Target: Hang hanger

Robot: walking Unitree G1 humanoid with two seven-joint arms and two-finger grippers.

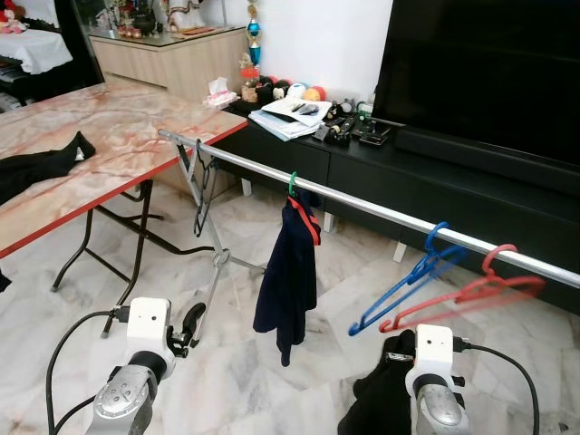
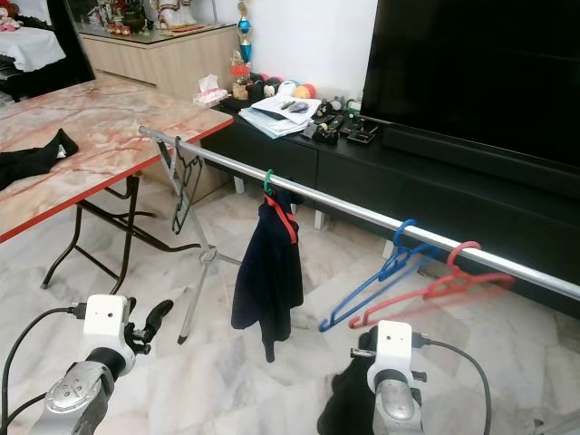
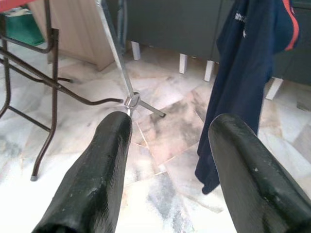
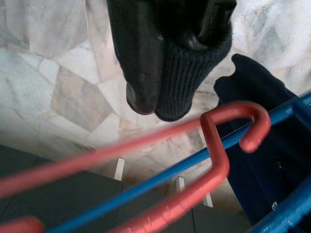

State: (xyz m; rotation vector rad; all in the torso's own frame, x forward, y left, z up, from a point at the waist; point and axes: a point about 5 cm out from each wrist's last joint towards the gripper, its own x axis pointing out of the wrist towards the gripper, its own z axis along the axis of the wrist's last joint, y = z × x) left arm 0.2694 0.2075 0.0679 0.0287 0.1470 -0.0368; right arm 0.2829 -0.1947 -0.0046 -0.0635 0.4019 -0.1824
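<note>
Three hangers (image 1: 462, 292) on the rail (image 1: 381, 210), one holding a navy garment (image 1: 290, 281).

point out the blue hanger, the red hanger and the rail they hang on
blue hanger (image 1: 410, 283), left eye view, on its sloping arm below the hook
red hanger (image 1: 471, 292), left eye view, on its upper arm
rail (image 1: 381, 212), left eye view, on the bare metal between the navy garment and the blue hanger

Two hangers (image 1: 453, 285) hang on the rail (image 1: 381, 210), right of a garment (image 1: 290, 281).
</note>
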